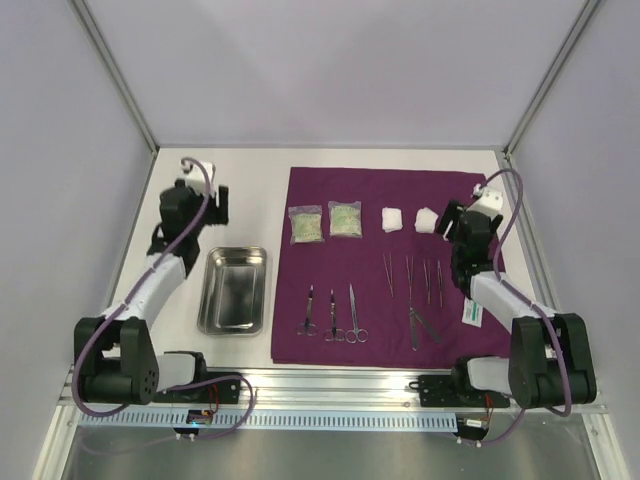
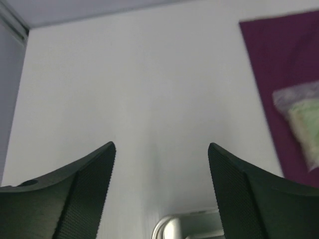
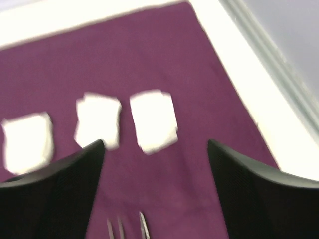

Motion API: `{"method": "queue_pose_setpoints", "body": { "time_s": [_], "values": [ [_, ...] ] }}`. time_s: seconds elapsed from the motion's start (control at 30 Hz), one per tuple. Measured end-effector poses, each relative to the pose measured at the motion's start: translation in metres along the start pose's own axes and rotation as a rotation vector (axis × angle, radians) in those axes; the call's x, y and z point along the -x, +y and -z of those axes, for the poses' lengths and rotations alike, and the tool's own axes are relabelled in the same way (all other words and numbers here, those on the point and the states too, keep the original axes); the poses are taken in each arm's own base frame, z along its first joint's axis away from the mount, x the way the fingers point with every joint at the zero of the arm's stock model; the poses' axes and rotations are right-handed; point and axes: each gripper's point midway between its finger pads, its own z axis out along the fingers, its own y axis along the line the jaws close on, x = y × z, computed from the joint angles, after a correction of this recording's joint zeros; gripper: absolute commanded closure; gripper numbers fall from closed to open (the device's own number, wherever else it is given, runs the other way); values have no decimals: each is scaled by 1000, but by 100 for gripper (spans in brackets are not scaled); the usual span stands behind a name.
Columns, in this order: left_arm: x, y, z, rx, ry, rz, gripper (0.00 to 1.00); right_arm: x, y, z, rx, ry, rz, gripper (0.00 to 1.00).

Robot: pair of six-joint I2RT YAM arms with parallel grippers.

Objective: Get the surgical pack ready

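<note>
Purple fabric sheet (image 1: 330, 275) lies flat on the white table (image 1: 240, 185), kit laid out on it. Clear packets (image 1: 306, 224) sit at its 11 o'clock, white gauze pads (image 1: 395, 219) at 1, scissors (image 1: 332, 318) at 7, tweezers (image 1: 410, 278) around 4. Steel tray (image 1: 233, 290) sits on the table just beside the sheet at 9 o'clock. Left gripper (image 2: 162, 147) hovers over the table at the tray's 12, jaws wide, gripping nothing. Right gripper (image 3: 157, 144) hovers over the gauze, jaws wide, gripping nothing.

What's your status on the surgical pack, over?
Left gripper open, empty, over table. Right gripper open, empty, above gauze pads. Purple sheet flat, instruments laid out; steel tray beside it, empty. Nothing in the way.
</note>
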Motion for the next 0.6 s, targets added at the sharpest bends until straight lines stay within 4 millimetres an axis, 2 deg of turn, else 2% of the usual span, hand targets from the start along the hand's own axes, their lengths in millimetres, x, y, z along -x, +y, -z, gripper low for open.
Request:
{"method": "queue_pose_setpoints", "body": {
  "time_s": [0.07, 0.13, 0.17, 0.2, 0.27, 0.33, 0.4, 0.5, 0.6],
  "values": [
    [68, 1, -4, -35, -31, 13, 37, 40, 9, -5, -16, -11, -70, 34],
    [117, -7, 5, -93, -50, 20, 38, 73, 20, -2, -10, -19, -139, 41],
    [134, -15, 12, -123, -47, 17, 38, 83, 26, 2, -5, -15, -163, 43],
    [141, -29, 20, -162, -24, 9, 38, 88, 31, 8, 0, -4, -176, 46],
    [131, -70, 37, -262, 68, -22, 38, 88, 44, 21, 18, 28, -183, 46],
    [98, -121, 61, -386, 211, -85, 37, 78, 57, 36, 41, 86, -161, 46],
    [57, -159, 87, -487, 375, -162, 37, 63, 71, 50, 70, 152, -124, 46],
    [8, -185, 115, -550, 578, -250, 39, 39, 86, 71, 106, 248, -68, 46],
    [-26, -198, 126, -555, 720, -295, 39, 21, 86, 88, 112, 318, -41, 47]
  ]
}}
